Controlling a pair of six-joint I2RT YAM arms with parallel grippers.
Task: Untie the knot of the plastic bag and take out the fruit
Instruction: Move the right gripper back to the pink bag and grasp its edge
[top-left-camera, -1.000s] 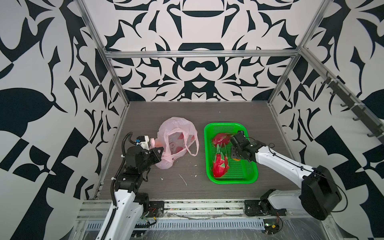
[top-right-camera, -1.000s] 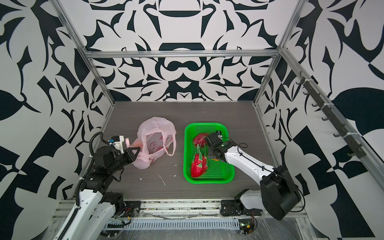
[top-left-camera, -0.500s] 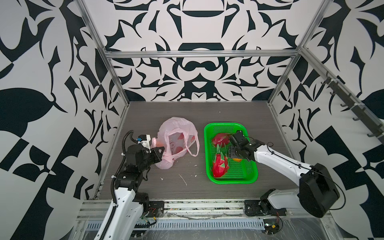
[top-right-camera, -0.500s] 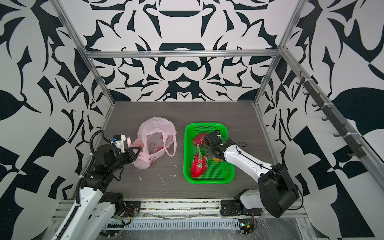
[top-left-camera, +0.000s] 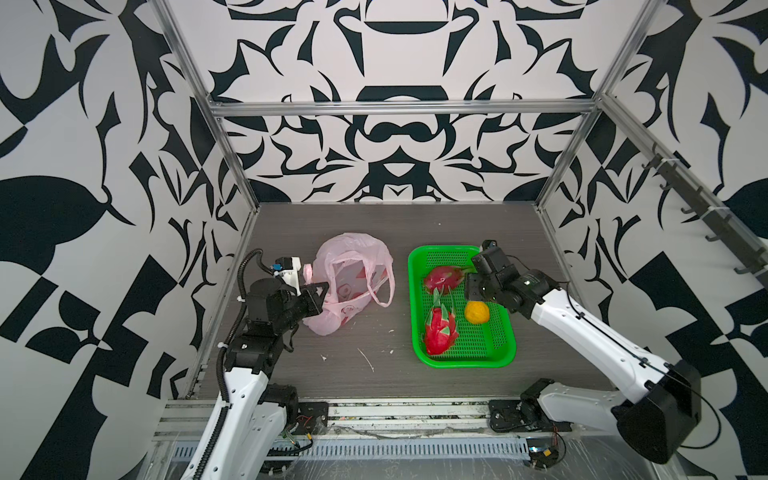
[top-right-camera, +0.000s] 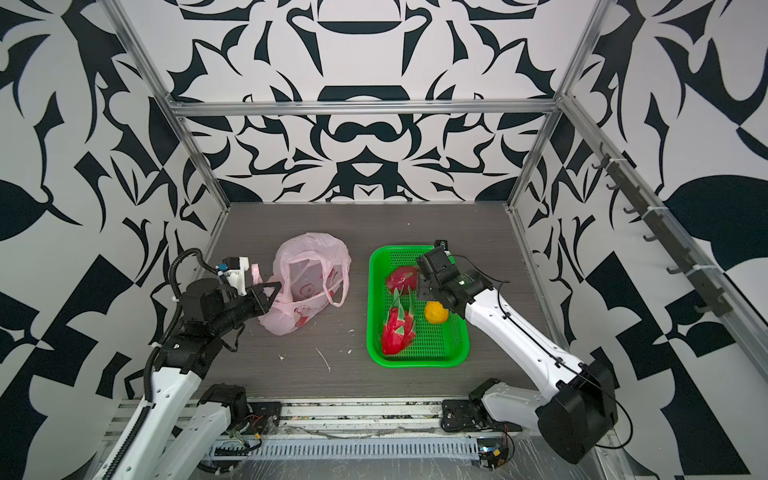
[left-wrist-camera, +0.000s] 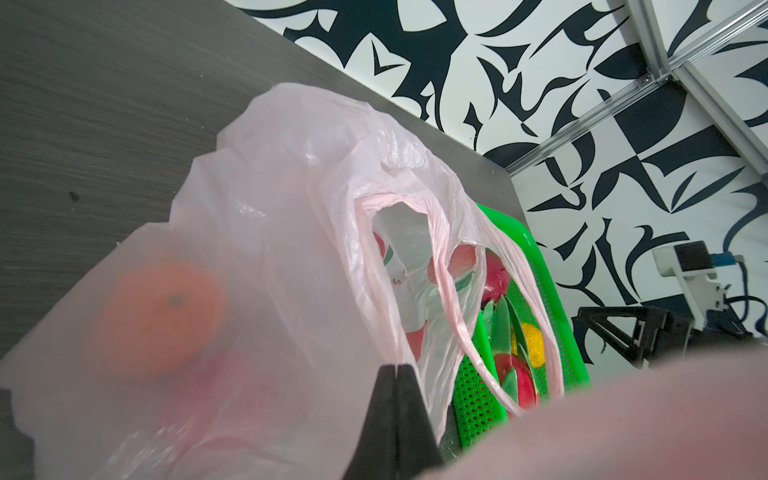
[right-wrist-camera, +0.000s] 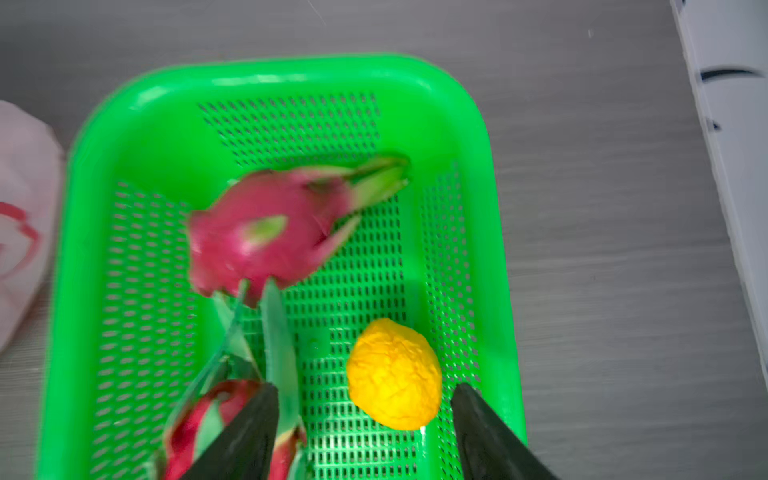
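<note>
Here the basket (top-left-camera: 465, 363) holds two dragon fruits (top-left-camera: 444, 279) (top-left-camera: 440, 328) and an orange (top-left-camera: 476, 312).

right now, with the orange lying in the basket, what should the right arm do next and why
Probably lift the right gripper clear of the green basket and swing it toward the mouth of the plastic bag. Its fingers stand apart, holding nothing; the orange lies loose in the basket. The left gripper pinches the bag's rim, and a second orange shows through the plastic.
</note>
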